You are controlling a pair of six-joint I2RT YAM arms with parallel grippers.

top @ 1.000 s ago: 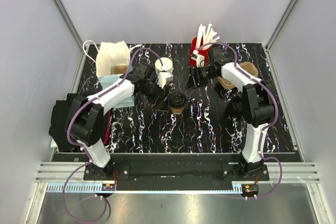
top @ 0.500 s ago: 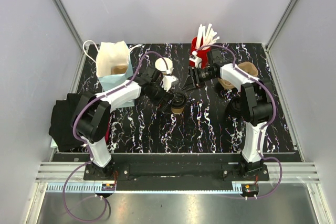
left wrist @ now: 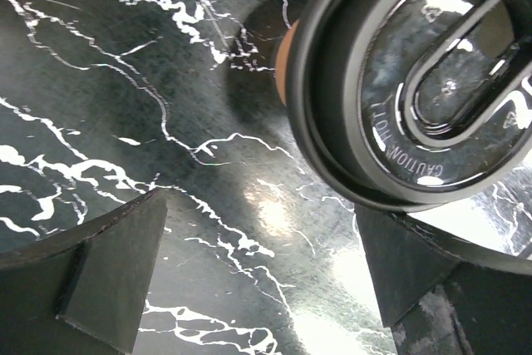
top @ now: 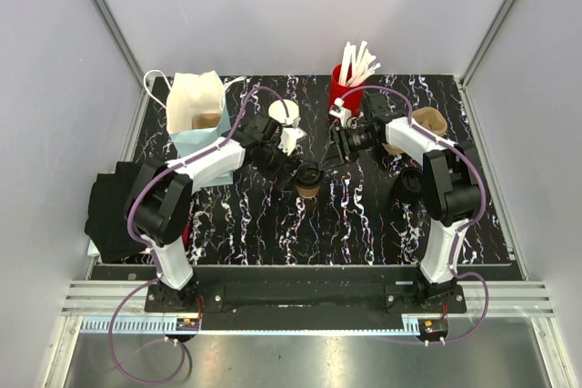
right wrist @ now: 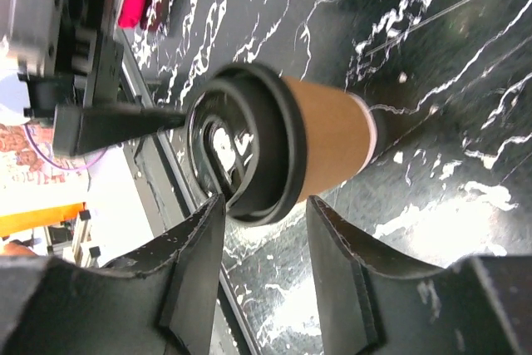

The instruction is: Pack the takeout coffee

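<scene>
The takeout coffee (top: 308,179) stands upright near the middle of the marbled surface (top: 364,215), black lid (left wrist: 416,81) already on. The left fingers (left wrist: 108,272) and right fingers (right wrist: 195,263) both gape empty close beside it, so the grasp seems the step in hand. Next, one pair must straddle the cup and close gently before lifting it toward the cream bag (top: 195,102).
</scene>
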